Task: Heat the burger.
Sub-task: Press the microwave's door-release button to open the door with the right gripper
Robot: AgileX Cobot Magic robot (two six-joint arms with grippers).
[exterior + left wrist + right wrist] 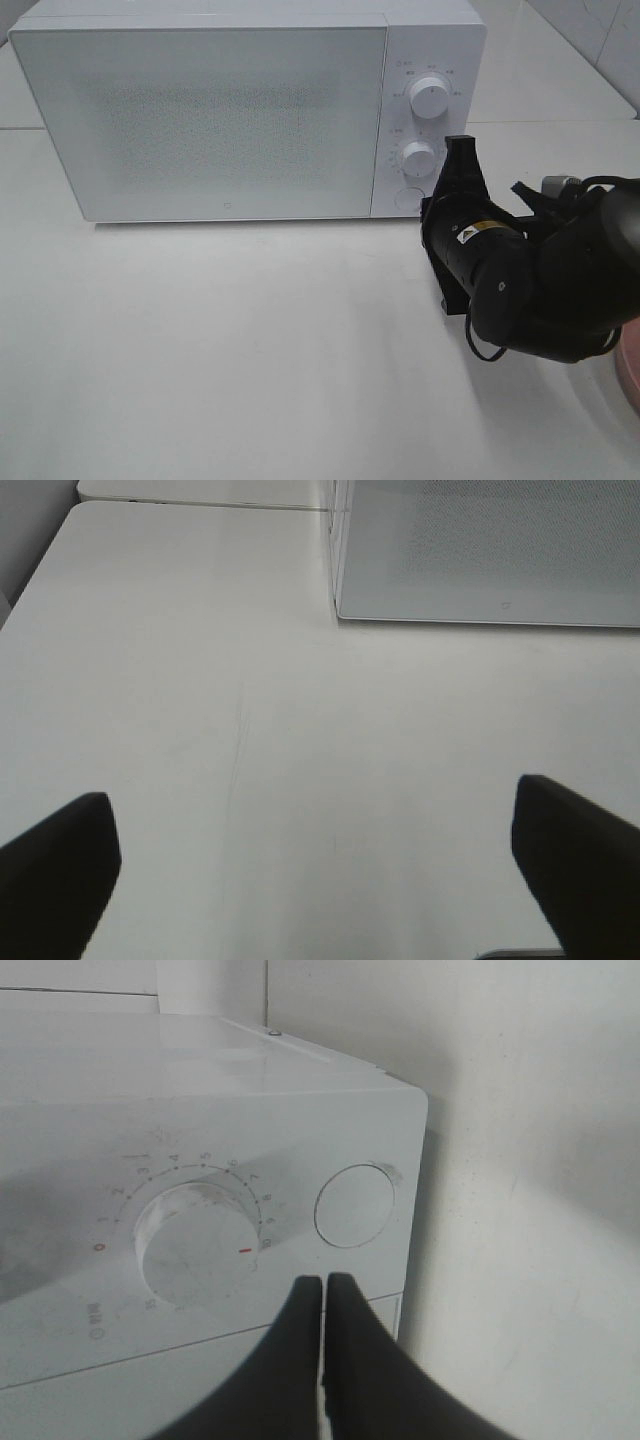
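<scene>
Aim matters: the right gripper (323, 1305), pinched shut on nothing, hangs between the microwave's (230, 110) timer dial (195, 1245) and round button (353, 1205), so I'd press the button squarely. Numerals 3, 4 and 5 ring the dial. The left gripper (320, 855) gapes wide over the bench (250, 710); the burger shows in no view.

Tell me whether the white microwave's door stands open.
No: the white microwave's frosted door sits shut, flush with the dial panel beside it.
</scene>
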